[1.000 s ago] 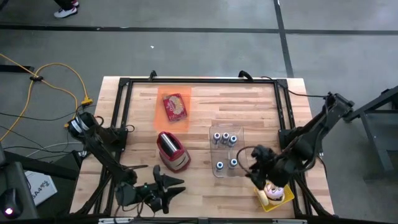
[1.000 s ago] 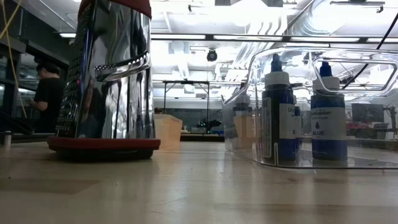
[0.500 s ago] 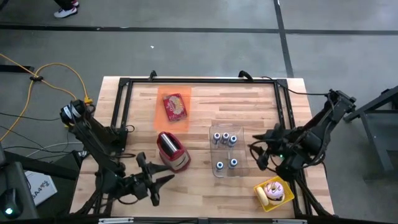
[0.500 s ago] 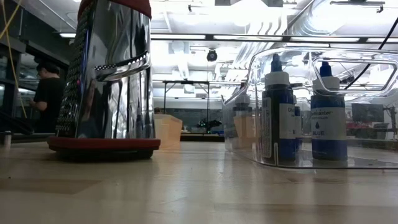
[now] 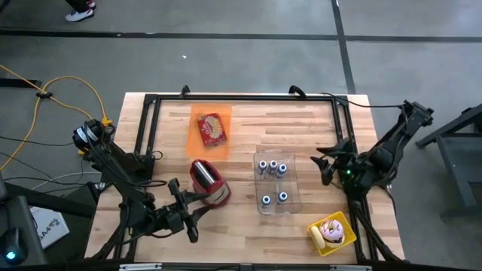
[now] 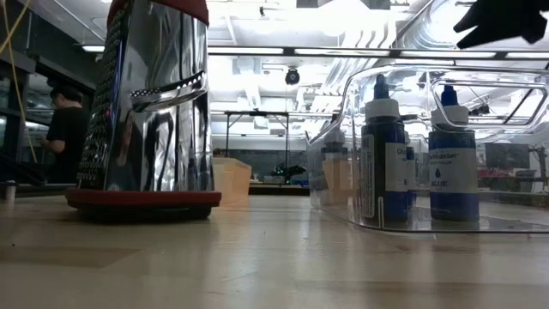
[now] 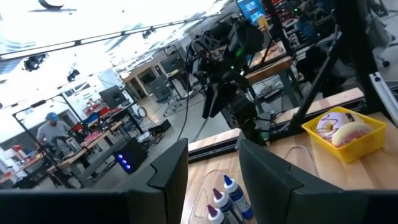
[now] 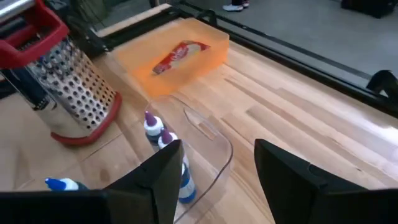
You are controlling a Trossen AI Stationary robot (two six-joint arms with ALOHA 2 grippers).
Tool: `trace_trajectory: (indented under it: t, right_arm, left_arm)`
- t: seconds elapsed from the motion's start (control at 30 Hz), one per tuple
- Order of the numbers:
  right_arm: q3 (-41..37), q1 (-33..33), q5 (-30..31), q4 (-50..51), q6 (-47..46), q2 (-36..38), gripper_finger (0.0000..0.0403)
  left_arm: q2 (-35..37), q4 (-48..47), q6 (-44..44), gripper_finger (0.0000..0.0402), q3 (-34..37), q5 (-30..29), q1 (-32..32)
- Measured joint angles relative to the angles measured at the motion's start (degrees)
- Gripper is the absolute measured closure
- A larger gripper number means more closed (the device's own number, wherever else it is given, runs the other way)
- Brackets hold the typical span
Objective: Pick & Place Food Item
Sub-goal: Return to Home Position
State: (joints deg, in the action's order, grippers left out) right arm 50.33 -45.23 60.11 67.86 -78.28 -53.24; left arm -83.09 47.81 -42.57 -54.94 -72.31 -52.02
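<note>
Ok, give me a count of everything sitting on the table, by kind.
Bins: 3, the orange bin, clear bin, yellow bin
Bottles: 5, in the clear bin
Grater: 1
Red packet: 1, in the orange bin
Donuts: 2 showing, in the yellow bin
Total: 12

A metal grater [image 5: 208, 183] with a red base is stood upright on the wooden table [image 5: 248, 124], just beside a clear bin [image 5: 276, 185] in which small bottles [image 5: 273, 167] are kept upright in two groups. Farther back an orange tray [image 5: 207, 150] is placed, with a red packet [image 5: 212, 129] laid in it. A yellow cable [image 5: 22, 80] is trailed over the floor. A person [image 6: 64, 129] in dark clothing is seen in the room beyond.
</note>
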Motion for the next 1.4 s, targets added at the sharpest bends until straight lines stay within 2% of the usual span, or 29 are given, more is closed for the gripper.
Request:
trace_trajectory:
  t: [0.3,0.5,0.67,0.8,0.93,1.17,1.4]
  right_arm:
    - [-10.41,-0.24,3.42,-13.09,15.23,17.0,0.0215]
    - [-19.04,-0.24,1.43,-33.81,36.11,26.65,0.0215]
    - [-27.84,0.74,-10.2,-59.95,57.78,32.82,0.0215]
    - [-32.71,3.61,-20.94,-74.04,69.48,35.47,0.0215]
    - [-34.97,8.2,-26.16,-77.75,72.79,36.28,0.0215]
    - [-37.38,17.77,-35.18,-79.27,71.84,36.29,0.0215]
    - [-38.16,26.96,-35.49,-76.24,68.83,36.34,0.0215]
  left_arm:
    - [0.0,0.0,0.49,0.0265,0.02,0.17,2.62]
    - [0.0,0.0,1.02,0.0265,0.04,0.57,3.56]
    - [0.0,0.0,1.03,0.0265,0.04,0.85,3.53]
    - [0.0,0.0,1.03,0.0265,0.04,0.83,3.53]
    - [0.0,0.0,1.35,0.0265,0.04,0.81,3.53]
    - [0.0,0.02,2.32,0.0265,0.04,0.79,3.53]
    - [-0.02,0.02,2.32,0.0265,0.04,0.83,3.53]
